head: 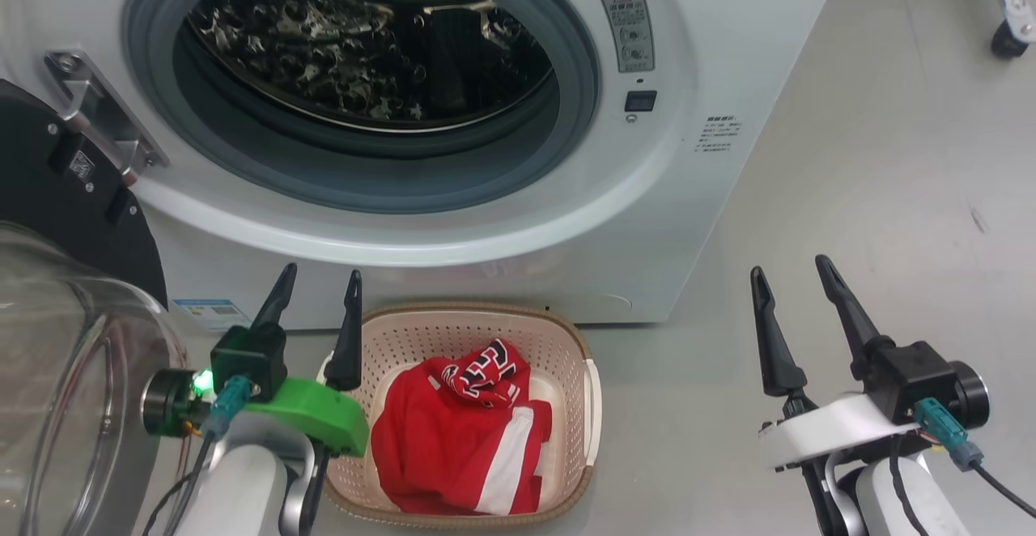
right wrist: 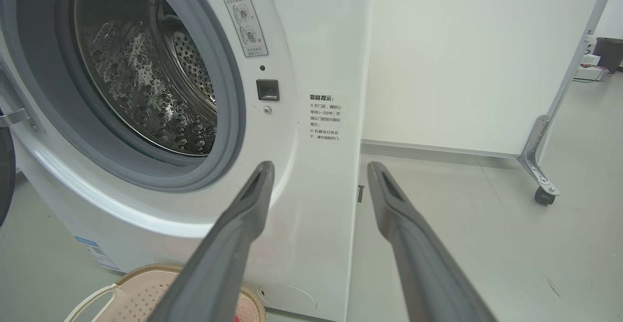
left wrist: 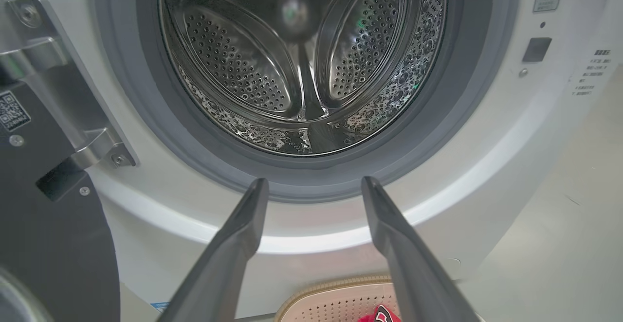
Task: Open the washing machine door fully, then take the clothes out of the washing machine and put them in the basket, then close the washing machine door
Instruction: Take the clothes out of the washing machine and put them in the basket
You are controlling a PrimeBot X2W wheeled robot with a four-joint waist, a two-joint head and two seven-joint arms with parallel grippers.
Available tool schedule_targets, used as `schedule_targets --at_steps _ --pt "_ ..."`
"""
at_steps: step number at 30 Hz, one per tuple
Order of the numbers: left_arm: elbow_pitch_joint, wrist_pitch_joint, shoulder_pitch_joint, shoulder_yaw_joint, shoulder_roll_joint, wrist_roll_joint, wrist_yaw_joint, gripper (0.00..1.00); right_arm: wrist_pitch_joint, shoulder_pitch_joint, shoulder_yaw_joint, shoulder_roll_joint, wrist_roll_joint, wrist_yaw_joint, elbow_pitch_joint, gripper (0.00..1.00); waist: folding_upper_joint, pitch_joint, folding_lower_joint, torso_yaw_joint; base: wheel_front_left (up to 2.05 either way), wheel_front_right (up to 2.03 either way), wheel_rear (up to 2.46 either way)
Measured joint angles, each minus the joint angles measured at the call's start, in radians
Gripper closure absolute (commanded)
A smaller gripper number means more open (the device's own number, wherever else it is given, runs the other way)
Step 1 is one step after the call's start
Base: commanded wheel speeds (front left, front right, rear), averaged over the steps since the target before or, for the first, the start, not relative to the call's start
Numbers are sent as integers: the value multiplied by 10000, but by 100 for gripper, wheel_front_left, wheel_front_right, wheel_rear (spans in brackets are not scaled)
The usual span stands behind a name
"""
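Note:
The white washing machine (head: 712,58) stands ahead with its steel drum (left wrist: 302,64) showing no fabric inside. Its black washing machine door (head: 73,196) hangs swung open at the left, glass bowl (head: 57,374) bulging toward me. On the floor before the machine sits the cream basket (head: 566,333), holding the red clothes (head: 461,439) with white stripes. My left gripper (head: 320,285) hovers open at the basket's left rim, fingers pointing at the machine front. My right gripper (head: 793,273) stands open over bare floor, right of the basket, with nothing between its fingers.
Grey floor (head: 874,196) stretches to the right of the machine. A white partition (right wrist: 462,54) on a castor foot (right wrist: 542,193) stands behind and right. A castor (head: 1008,38) shows at the head view's upper right.

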Motion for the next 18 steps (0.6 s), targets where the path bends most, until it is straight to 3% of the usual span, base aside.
schedule_targets --at_steps 18 --pt "-1317 0 2150 86 449 130 337 0 0 1080 96 61 25 -46 117 0 0 -1383 0 -150 0 0 0"
